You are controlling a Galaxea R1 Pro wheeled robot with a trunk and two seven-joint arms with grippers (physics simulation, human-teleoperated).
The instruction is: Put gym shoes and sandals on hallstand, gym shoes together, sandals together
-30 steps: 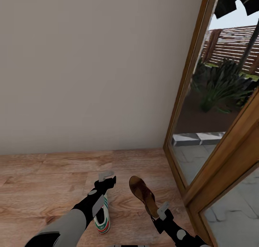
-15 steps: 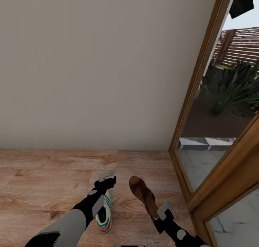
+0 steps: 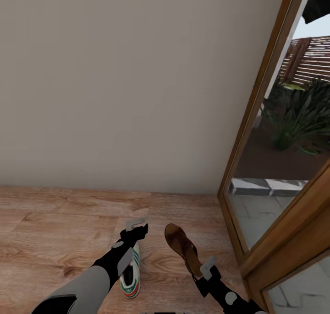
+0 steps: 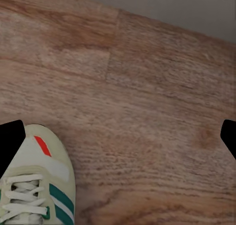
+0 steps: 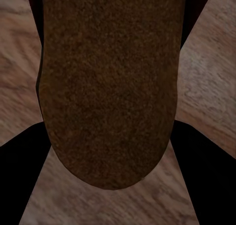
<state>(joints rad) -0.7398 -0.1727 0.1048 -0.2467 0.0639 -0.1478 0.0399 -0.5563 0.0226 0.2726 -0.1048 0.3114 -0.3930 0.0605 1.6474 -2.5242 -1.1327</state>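
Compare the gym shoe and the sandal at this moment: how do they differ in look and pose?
The gym shoe is white with teal stripes, a red accent and laces; the sandal is plain dark brown and flat. In the head view the gym shoe sits partly under the left arm, near the left end effector, while the sandal's near end lies between the fingers of the right end effector. Whether either is lifted is unclear. Both are over the wood-plank floor.

Wood floor (image 3: pixel 55 222) meets plain beige wall (image 3: pixel 119 85). Right side: wood-framed glass door (image 3: pixel 256 135), plants and fence outside. Left arm low, fingers (image 3: pixel 134 223) just above sneaker (image 3: pixel 130 277), which lies on floor. Right arm lower right, fingers (image 3: pixel 208 266) at heel of brown sandal (image 3: pixel 181 247); grip unclear.
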